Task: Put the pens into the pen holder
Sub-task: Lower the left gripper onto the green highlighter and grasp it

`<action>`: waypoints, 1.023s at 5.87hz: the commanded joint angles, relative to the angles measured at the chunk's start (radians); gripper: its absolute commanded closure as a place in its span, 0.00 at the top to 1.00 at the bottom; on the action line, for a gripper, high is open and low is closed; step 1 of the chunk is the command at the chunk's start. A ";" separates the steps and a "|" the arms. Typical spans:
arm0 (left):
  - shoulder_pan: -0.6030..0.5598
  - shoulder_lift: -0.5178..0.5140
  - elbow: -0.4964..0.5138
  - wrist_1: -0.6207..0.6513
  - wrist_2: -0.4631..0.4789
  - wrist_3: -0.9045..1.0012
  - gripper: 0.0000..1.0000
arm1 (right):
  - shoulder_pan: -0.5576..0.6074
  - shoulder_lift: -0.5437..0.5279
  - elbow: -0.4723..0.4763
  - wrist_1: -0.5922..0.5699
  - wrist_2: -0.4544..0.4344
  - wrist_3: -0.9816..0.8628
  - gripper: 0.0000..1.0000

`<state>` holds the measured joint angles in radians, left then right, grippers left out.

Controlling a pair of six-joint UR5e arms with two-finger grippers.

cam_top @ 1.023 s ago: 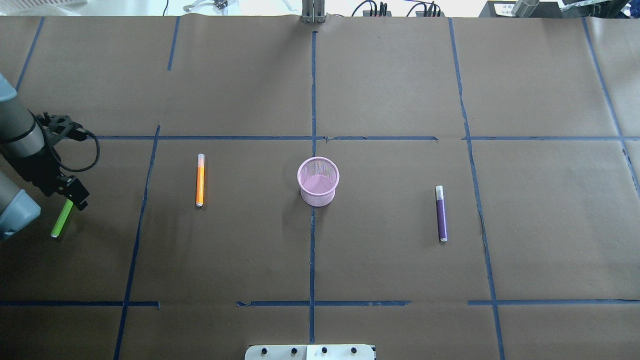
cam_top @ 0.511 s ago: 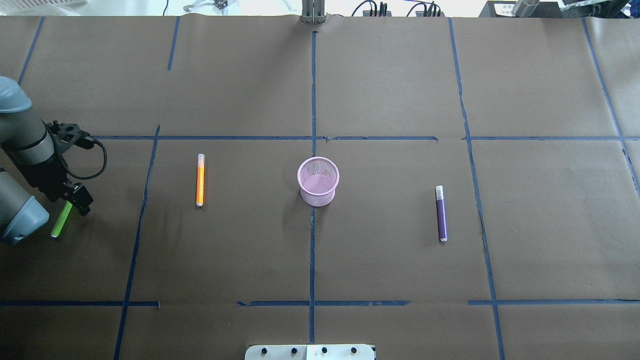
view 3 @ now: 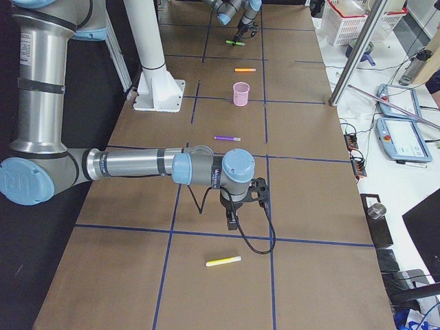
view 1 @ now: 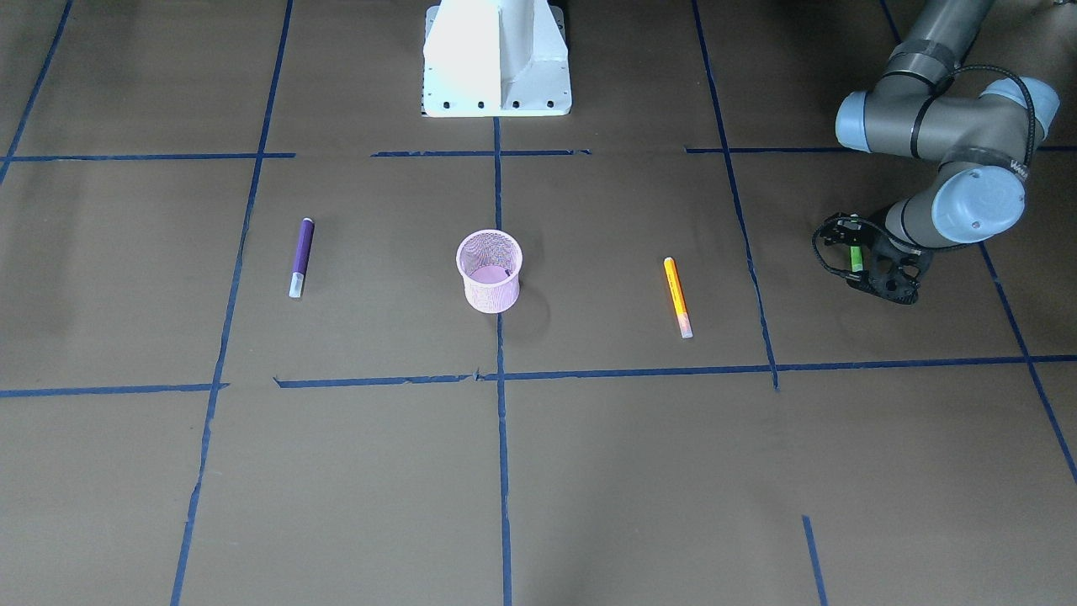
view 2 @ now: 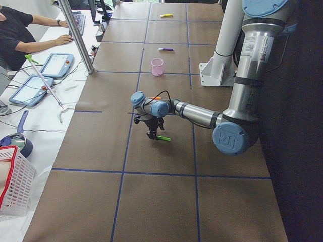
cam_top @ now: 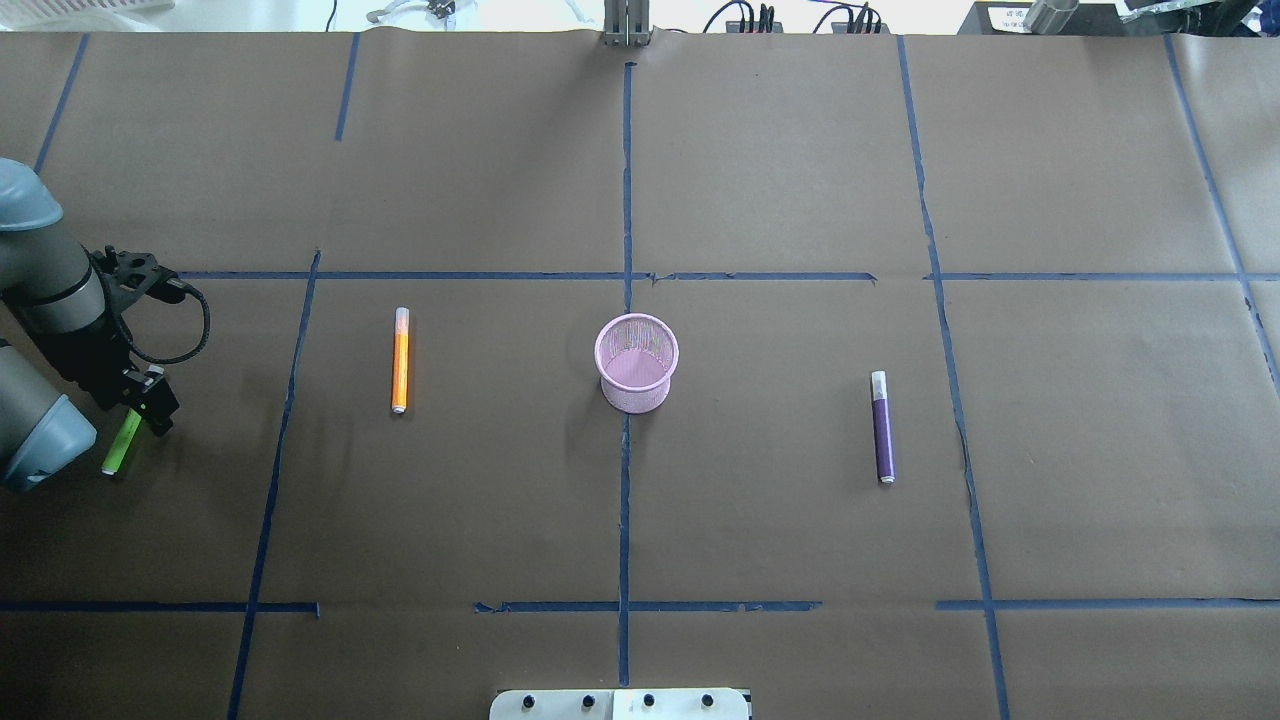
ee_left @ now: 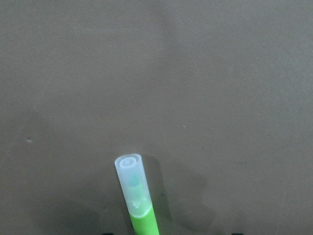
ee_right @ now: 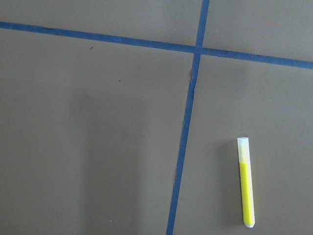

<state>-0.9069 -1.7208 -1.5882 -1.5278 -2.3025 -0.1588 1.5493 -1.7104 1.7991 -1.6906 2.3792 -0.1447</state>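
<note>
Green pen (cam_top: pixel 120 448) lies slanted at the far left of the worktop (cam_top: pixel 780 520), on the robot's left side, with its pale cap end pointing away from the robot. The left gripper (cam_top: pixel 148 408) stands over its cap end. In the left wrist view the pen runs up from the bottom edge, and two dark tips show well out to either side of it, so the jaws look spread around the pen without touching it. The orange pen (cam_top: pixel 400 362) lies flat to the right of it, beyond a line of blue tape (cam_top: pixel 625 500), with its pale cap pointing away from the robot. The pen holder (cam_top: pixel 636 388) stands upright near the middle of the worktop, on the central tape line and well apart from every pen. Its solid pink bottom shows through the open mouth in the front-facing view. The purple pen (cam_top: pixel 882 430) lies flat on the robot's right side of the holder, its cap also pointing away from the robot. Brown paper covers the worktop, marked into squares by the tape. The right gripper (view 3: pixel 232 223) hangs well above the worktop far out to the robot's right. It shows only in the side view, with its jaws wide open. A yellow marker (ee_right: pixel 246 186) lies flat near it, beside a tape crossing.
</note>
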 commanded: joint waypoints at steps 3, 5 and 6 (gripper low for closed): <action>-0.001 -0.003 0.010 0.003 0.000 0.010 0.53 | 0.000 0.002 0.003 0.000 0.000 -0.001 1.00; -0.004 -0.005 0.008 0.003 0.008 0.010 0.12 | 0.000 0.000 0.003 0.000 -0.002 -0.001 1.00; -0.010 -0.006 0.001 0.003 0.006 0.010 0.00 | 0.000 0.002 0.002 0.000 -0.002 -0.001 1.00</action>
<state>-0.9126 -1.7262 -1.5823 -1.5248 -2.2958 -0.1488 1.5493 -1.7095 1.8022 -1.6905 2.3778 -0.1457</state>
